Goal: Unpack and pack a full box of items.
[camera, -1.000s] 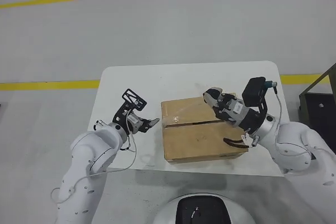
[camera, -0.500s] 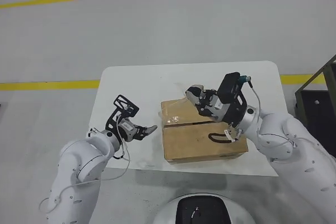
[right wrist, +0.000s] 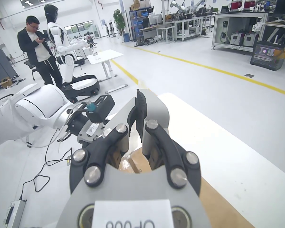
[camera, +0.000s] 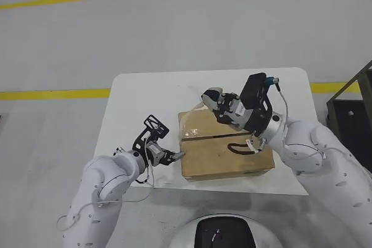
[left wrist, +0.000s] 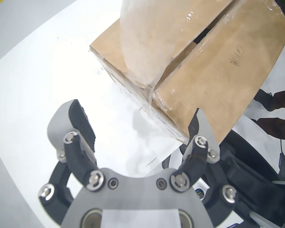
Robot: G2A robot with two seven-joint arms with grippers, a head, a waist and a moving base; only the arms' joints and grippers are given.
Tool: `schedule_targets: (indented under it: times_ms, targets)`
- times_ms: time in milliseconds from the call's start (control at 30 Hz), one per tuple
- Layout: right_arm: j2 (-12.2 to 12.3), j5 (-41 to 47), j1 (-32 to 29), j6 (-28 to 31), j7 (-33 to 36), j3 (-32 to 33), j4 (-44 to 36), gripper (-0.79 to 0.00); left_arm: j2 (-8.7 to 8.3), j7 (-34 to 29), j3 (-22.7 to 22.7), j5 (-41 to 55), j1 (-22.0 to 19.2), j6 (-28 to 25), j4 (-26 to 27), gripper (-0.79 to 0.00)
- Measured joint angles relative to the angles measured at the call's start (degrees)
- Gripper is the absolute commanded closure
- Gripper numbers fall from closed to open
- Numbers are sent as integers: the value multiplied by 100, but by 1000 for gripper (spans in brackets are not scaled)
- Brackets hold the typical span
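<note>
A brown cardboard box (camera: 226, 152) with closed flaps sits on the white table (camera: 149, 99); the left wrist view shows its seam and near corner (left wrist: 204, 72). A wide strip of clear tape (left wrist: 152, 24) rises from the seam's left end. My right gripper (camera: 209, 98) hangs above the box's far left corner, shut on the tape's upper end, its fingers pressed together (right wrist: 139, 103). My left gripper (camera: 173, 155) is open just left of the box's near left corner, one fingertip close to the box edge, nothing between its fingers (left wrist: 136, 110).
A dark metal rack (camera: 359, 105) stands off the table's right side. The table has bare room left of and beyond the box. A yellow floor line (camera: 49, 94) runs behind the table.
My right gripper has moved left across the box top to its far left corner, pulling the tape up. My left gripper dipped back, then came in close to the box's near left corner.
</note>
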State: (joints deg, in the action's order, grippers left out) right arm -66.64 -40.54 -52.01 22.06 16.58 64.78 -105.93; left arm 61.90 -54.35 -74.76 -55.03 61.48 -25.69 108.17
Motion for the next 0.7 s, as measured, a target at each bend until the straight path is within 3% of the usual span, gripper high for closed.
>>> schedule_targets:
  times_ms: [700]
  targets:
    - [7, -30, -185, 269, 215, 177, -137, 0, 26, -104, 491, -194, -305, 434, -479, -785]
